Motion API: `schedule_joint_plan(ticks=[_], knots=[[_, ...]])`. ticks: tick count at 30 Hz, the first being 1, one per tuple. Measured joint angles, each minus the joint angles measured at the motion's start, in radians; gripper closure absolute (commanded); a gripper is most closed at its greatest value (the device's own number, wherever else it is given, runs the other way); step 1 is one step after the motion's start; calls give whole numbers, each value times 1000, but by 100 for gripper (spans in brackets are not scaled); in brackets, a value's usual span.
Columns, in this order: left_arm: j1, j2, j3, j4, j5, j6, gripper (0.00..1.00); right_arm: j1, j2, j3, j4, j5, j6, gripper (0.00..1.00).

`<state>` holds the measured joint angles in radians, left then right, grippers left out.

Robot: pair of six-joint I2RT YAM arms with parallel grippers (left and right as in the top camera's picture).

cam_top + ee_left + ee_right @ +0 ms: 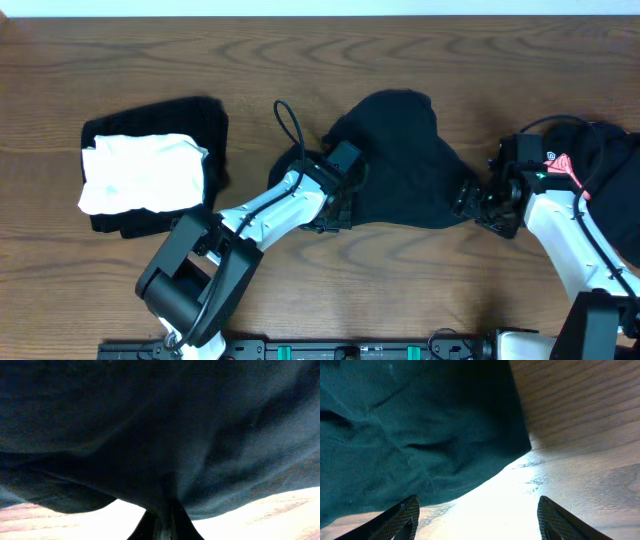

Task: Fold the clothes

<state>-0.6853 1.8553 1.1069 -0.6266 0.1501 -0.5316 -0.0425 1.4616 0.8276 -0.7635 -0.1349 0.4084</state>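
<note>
Two broad strips of bare woodgrain table (430,50) run along the far and near edges, giving us room. At centre a crumpled black T-shirt (400,150) lies soft and matte, its near edge curving. At left, a folded white garment (145,175) sits on folded black cloth (205,125). Our left gripper (165,515) pinches the shirt's fabric; our right gripper (477,517) stands wide beside its right corner, holding nothing.

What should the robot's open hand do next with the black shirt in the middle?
Probably the right gripper should ease forward and close on the black shirt. Its jaws stand open with the cloth's corner just ahead of them, while the left gripper is pinched shut on the shirt's other side.
</note>
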Motion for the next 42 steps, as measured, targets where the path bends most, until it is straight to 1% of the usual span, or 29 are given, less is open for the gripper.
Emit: schedule_joint_plan(ticks=[5,9,13,17,20,23,26,30,33,35,38,42], knots=[[0,-1,0,-14,-29,0,94,-13,0,-35,78,-61,-22,24],[0,-1,0,-18,-49,0,94,-12,0,-100,187,-142,-22,30],[0,-2,0,-19,-54,0,94,-12,6,-165,243,-177,0,36],[0,-2,0,-19,-55,0,94,-13,11,-197,282,-197,11,54],[0,-2,0,-19,-57,0,94,-13,11,-207,288,-200,14,66],[0,-2,0,-19,-57,0,94,-13,13,-214,304,-195,17,80],[0,-2,0,-19,-57,0,94,-13,16,-216,335,-187,7,99],[0,-2,0,-19,-57,0,94,-13,16,-213,319,-186,3,99],[0,-6,0,-34,-58,3,94,-13,10,-193,248,-187,-9,98],[0,-29,2,-84,-61,13,94,-13,-16,-157,159,-187,-24,99],[4,-97,37,-180,-61,35,93,-13,-87,-72,28,-186,-47,99],[21,-264,164,-273,-83,71,94,-13,-218,98,-79,-172,-66,99]])
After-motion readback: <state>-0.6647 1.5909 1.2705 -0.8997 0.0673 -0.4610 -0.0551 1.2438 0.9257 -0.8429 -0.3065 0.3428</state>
